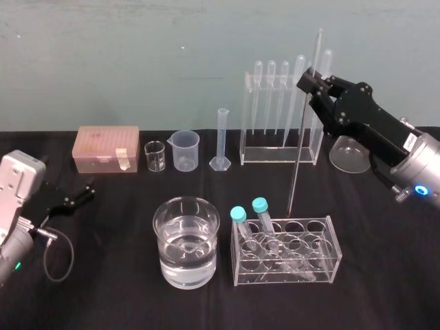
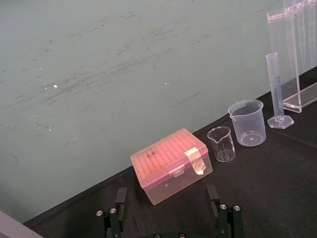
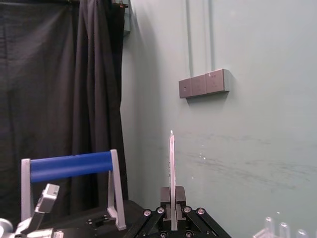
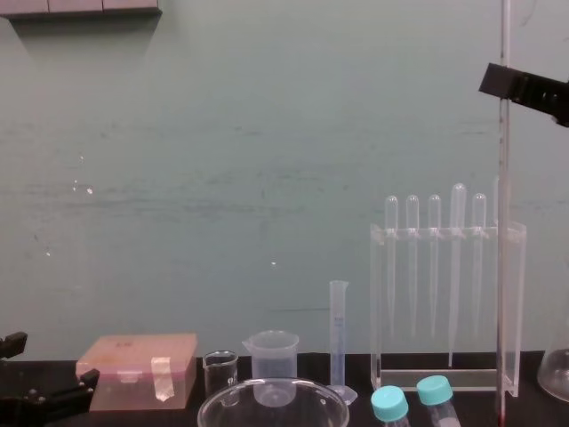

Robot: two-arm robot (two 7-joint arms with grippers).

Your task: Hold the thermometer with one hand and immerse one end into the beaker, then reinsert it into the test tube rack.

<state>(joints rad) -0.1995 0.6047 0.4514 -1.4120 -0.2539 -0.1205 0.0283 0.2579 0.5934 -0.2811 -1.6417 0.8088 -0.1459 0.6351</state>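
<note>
Glass thermometer (image 1: pixel 296 172) hangs near upright, pinched close to its upper end by my right end effector (image 1: pixel 312 77), whose fingers are clamped on it, raised over the right side of the black tabletop (image 1: pixel 103 289). In the chest view its red tip sits low, in line with the right end of the tall acrylic test tube rack (image 1: pixel 278 157), which carries a row of pipettes (image 1: pixel 271 96). From the head camera the tip ends just behind a low clear rack (image 1: pixel 323 271) holding two blue-capped tubes (image 1: pixel 238 214). The water-filled beaker (image 1: pixel 206 258) stands left of that low rack, apart from the thermometer. My left end effector (image 1: pixel 79 196) rests parked at the tabletop's left, fingers spread apart
</note>
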